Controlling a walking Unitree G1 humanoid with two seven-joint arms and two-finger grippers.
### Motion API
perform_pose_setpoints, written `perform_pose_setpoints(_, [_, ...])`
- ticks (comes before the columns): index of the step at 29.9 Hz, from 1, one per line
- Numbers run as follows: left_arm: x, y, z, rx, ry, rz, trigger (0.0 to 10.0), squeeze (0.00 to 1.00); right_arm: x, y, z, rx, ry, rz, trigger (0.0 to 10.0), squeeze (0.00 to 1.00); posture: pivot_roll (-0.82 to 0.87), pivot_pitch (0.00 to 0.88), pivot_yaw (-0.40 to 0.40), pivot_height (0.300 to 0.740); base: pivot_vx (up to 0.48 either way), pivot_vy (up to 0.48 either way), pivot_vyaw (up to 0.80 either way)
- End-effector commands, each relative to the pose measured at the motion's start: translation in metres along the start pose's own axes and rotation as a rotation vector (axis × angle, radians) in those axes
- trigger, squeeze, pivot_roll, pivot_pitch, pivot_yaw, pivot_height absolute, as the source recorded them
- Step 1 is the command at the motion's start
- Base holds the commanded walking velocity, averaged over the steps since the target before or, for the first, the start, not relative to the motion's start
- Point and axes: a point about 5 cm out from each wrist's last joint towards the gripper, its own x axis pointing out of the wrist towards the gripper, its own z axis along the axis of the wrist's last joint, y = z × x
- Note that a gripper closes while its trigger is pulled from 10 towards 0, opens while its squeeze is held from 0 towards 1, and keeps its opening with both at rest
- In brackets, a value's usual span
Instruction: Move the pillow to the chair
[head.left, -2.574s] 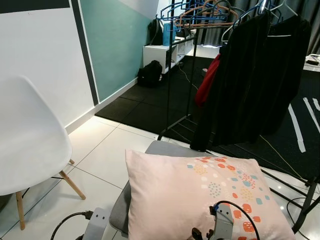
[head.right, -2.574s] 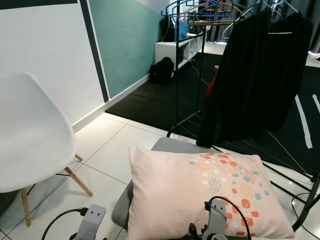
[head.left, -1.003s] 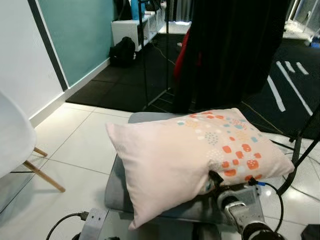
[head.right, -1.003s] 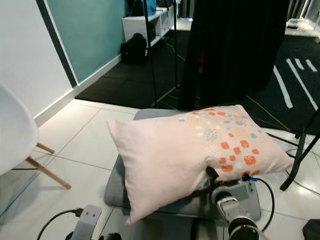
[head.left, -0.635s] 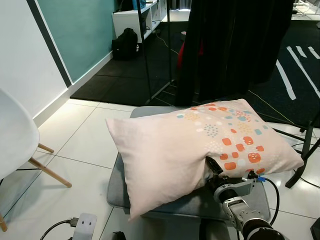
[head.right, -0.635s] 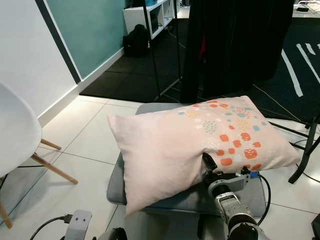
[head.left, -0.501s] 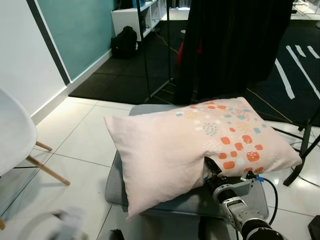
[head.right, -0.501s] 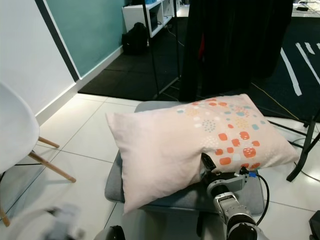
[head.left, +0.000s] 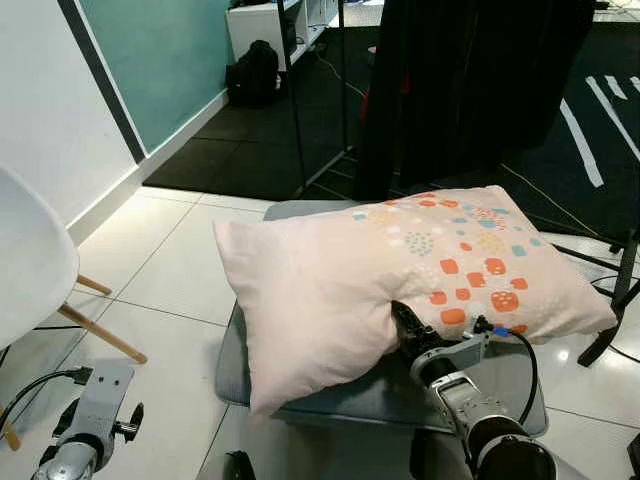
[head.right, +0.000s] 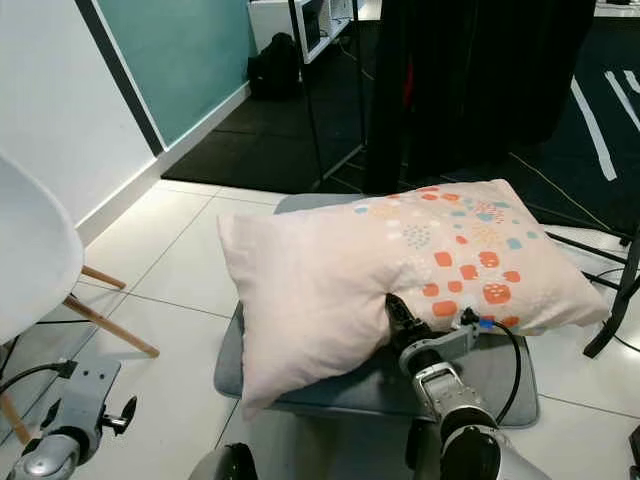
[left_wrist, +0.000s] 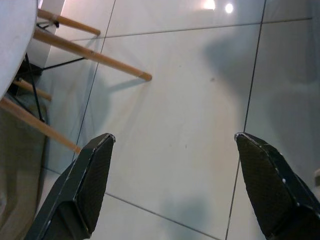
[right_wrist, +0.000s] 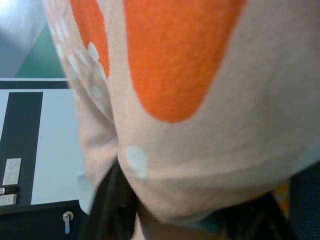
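Pinching the pillow (head.left: 400, 270) above a grey seat (head.left: 500, 385), right claw (head.left: 405, 325); clothes rack (head.left: 470, 90) behind.

The right claw (head.left: 401, 318) grips the pillow's (head.left: 330, 290) near edge, and its fingers are partly in view. The pillow covers most of a grey seat pad (head.left: 380, 405). A white chair (head.left: 25, 265) is cut off by the picture's left edge. In the right wrist view, the pillow's fabric is blurred.
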Motion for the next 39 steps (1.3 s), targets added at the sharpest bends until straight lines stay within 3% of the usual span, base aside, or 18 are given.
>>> perform_pose_setpoints(1, [-0.005,0.012,-0.006,-0.003,0.023,0.017,10.0,0.00,0.003,0.004,-0.002,-0.029,0.021,0.014,0.0,0.00,0.13,0.183,0.093,0.381,0.000,0.000,0.00])
perform_pose_setpoints(7, [-0.005,0.016,-0.004,-0.002,0.019,0.022,10.0,0.00,0.005,0.008,0.010,-0.055,-0.023,0.014,0.0,0.00,0.14,0.176,0.095,0.381,0.000,0.000,0.00])
perform_pose_setpoints(13, [-0.002,0.017,0.002,-0.003,0.008,0.031,10.0,0.00,0.019,0.035,0.033,-0.158,-0.085,0.071,0.0,0.00,0.12,0.153,0.090,0.381,0.000,0.000,0.00])
perform_pose_setpoints(14, [0.000,0.015,0.005,-0.009,0.002,0.032,10.0,0.00,0.024,0.045,0.037,-0.212,-0.082,0.096,0.0,0.00,0.11,0.144,0.084,0.381,0.000,0.000,0.00])
perform_pose_setpoints(19, [0.003,0.012,0.009,-0.026,-0.006,0.035,10.0,0.00,0.031,0.062,0.040,-0.275,-0.066,0.167,0.0,0.00,0.07,0.123,0.067,0.381,0.000,0.000,0.00])
perform_pose_setpoints(21, [0.006,0.008,0.011,-0.044,-0.010,0.043,10.0,0.00,0.036,0.076,0.038,-0.310,-0.032,0.259,0.0,0.00,0.05,0.107,0.055,0.386,0.000,0.000,0.00])
perform_pose_setpoints(24, [0.009,0.003,0.014,-0.076,-0.009,0.056,10.0,0.00,0.039,0.085,0.032,-0.356,0.020,0.328,0.0,0.00,0.01,0.084,0.037,0.396,0.000,0.000,0.00])
perform_pose_setpoints(28, [0.013,-0.004,0.016,-0.098,0.003,0.054,10.0,0.00,0.038,0.081,0.023,-0.397,0.083,0.336,0.0,0.00,-0.01,0.059,0.016,0.406,0.000,0.000,0.00])
perform_pose_setpoints(32, [0.017,-0.018,0.016,-0.159,0.042,0.037,10.0,0.00,0.032,0.062,0.014,-0.430,0.151,0.252,0.0,0.00,-0.03,0.036,-0.006,0.420,0.000,0.000,0.00])
perform_pose_setpoints(34, [0.015,-0.035,0.006,-0.197,0.106,0.006,10.0,0.00,0.029,0.054,0.013,-0.438,0.172,0.218,0.0,0.00,-0.03,0.021,-0.013,0.435,0.000,0.000,0.00])
perform_pose_setpoints(39, [0.010,-0.045,-0.006,-0.218,0.161,-0.013,10.0,0.00,0.027,0.050,0.011,-0.451,0.192,0.201,0.0,0.00,-0.03,0.007,-0.027,0.450,0.000,0.000,0.00])
